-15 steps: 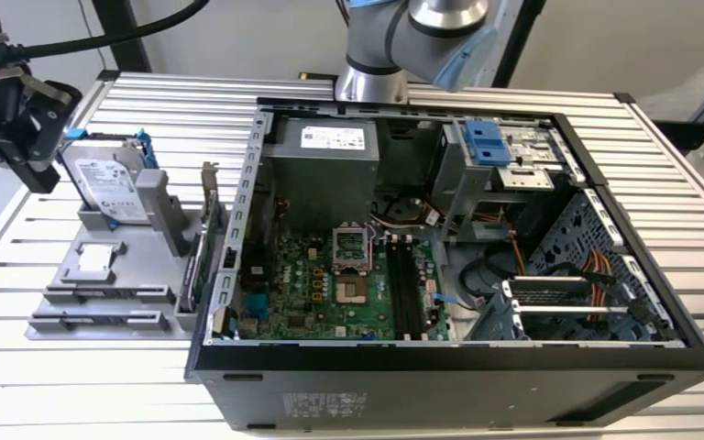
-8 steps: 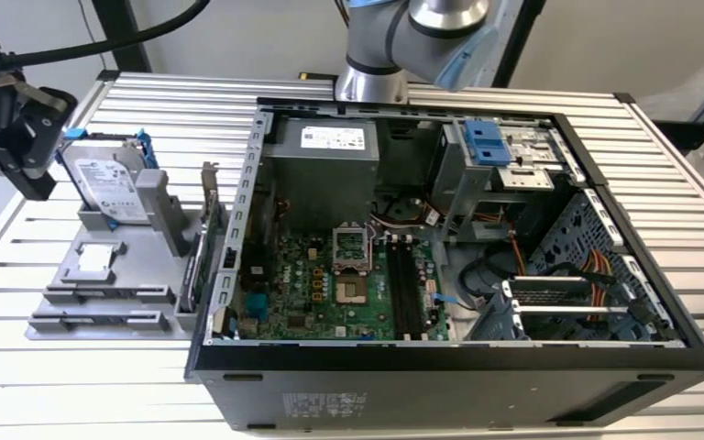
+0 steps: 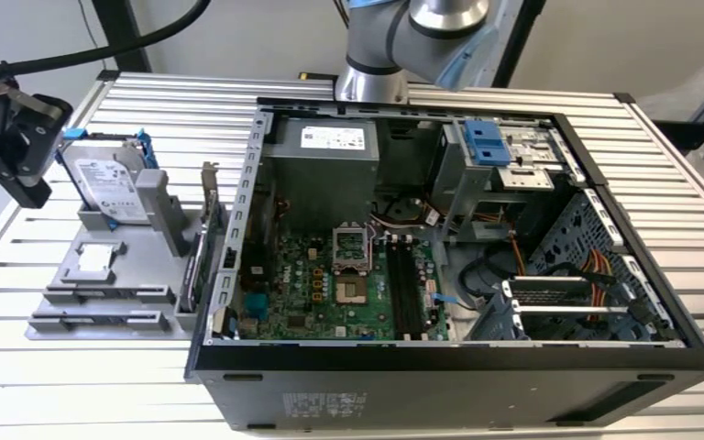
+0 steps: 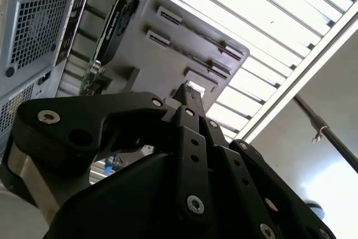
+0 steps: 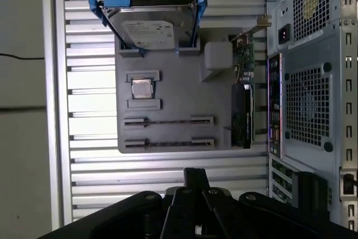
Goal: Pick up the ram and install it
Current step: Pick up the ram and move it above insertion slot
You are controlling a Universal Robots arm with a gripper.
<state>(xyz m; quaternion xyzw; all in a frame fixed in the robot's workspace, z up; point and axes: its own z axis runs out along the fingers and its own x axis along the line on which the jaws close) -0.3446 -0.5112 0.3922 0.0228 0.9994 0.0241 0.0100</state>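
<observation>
Gripper (image 3: pixel 32 188): far left in the exterior view, black, raised over the left edge of the table (image 3: pixel 181 92). It is apart from everything on the table, and the jaws are clenched with the fingertips meeting.
Holder (image 3: pixel 83 240): grey moulded tray lying flat on the table, just left of the computer case.
Hard drive (image 3: pixel 105 183): silver with blue handles, standing tilted in the far end of the holder.
Processor chip (image 3: pixel 93 264): small silver square seated in a pocket at mid-holder.
Long slots (image 3: pixel 98 295): two parallel grooves at the near end of the holder.
Card (image 3: pixel 205 247): stands on edge along the right side of the holder, beside the case wall.
Computer case (image 3: pixel 450 380): black tower lying on its side with the panel off.
Motherboard (image 3: pixel 315 284): green, on the case floor, left of centre.
Memory slots (image 3: pixel 401 289): dark parallel strips right of the processor socket.
Ram: place cannot be told; whether a stick sits in the long slots or the memory slots is unclear.
Arm (image 3: pixel 383 46): silver and blue, at the far side of the case.
</observation>
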